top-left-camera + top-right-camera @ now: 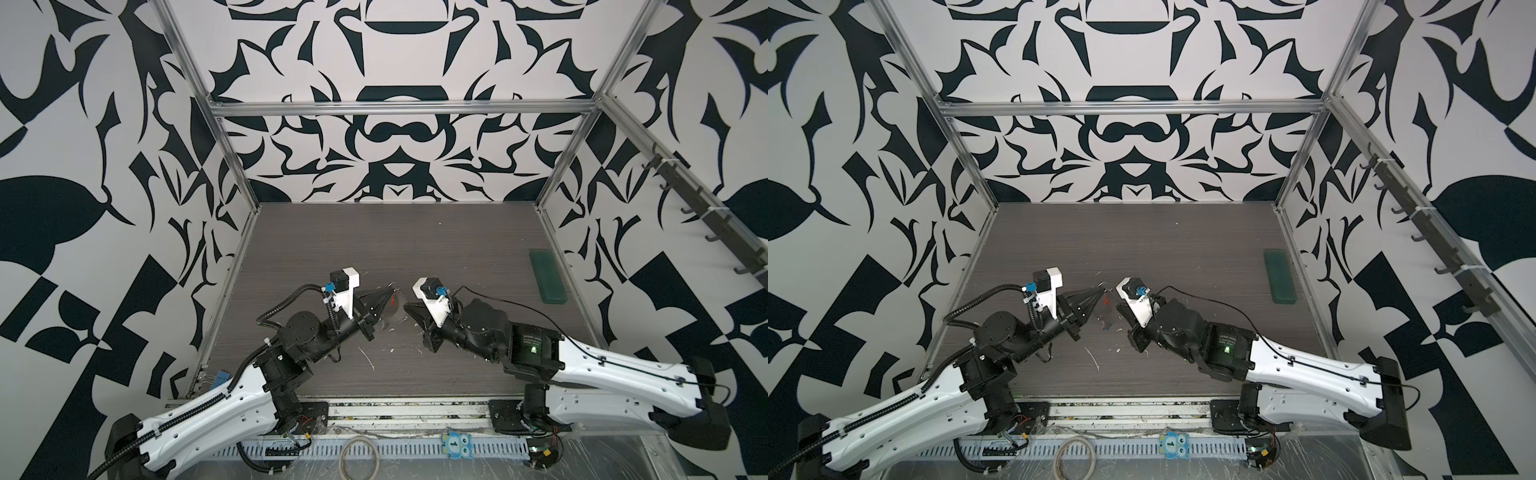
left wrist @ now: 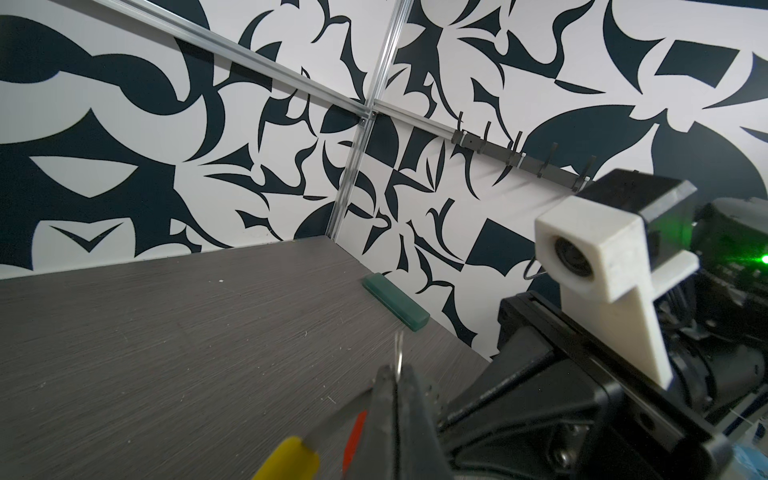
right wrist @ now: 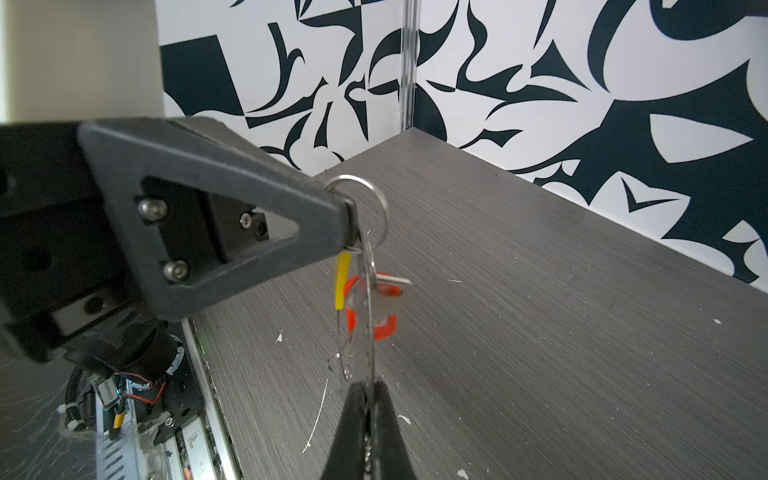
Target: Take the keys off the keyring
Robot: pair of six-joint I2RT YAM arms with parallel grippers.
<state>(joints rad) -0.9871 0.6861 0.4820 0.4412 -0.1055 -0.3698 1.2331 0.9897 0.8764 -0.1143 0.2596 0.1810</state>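
Our left tool (image 2: 397, 376) clamps the thin round metal keyring (image 3: 383, 205); our right tool (image 3: 368, 399) pinches the flat silver key (image 3: 384, 299) hanging from it.

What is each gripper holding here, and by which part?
Left gripper is shut on the large metal ring, pinching its rim. Right gripper is shut on the lower end of the silver key hanging from that ring.
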